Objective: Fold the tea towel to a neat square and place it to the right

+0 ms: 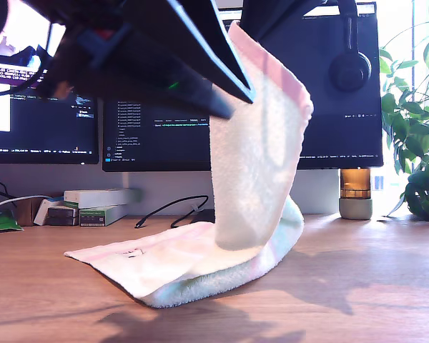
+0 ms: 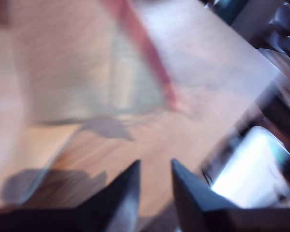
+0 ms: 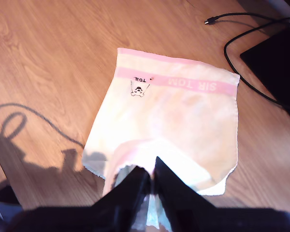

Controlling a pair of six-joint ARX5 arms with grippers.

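A: Over the wooden bench [image 1: 357, 286], my second gripper [image 3: 151, 175] pinches the fluffy pale terry tea towel [image 1: 250, 186] at its edge, lifted toward twelve o'clock.

B: Soft, light, floppy. My first gripper [image 2: 154, 166] has jaws apart, empty.

Your tea towel [image 1: 254, 179] has one end flat on the desk [image 1: 372, 286] toward 8 o'clock of the exterior view, the other end pulled up toward 12 in front of the center monitor [image 1: 329, 93], pinched by my second gripper [image 3: 151, 178]. Behind it you've got a cable [image 1: 168, 209] at the monitor foot and boxes [image 1: 100, 206] out at 9. At 3 sits the plant [image 1: 415, 128], small lamp [image 1: 355, 194] just inside it, headphones [image 1: 350, 64] hanging above.
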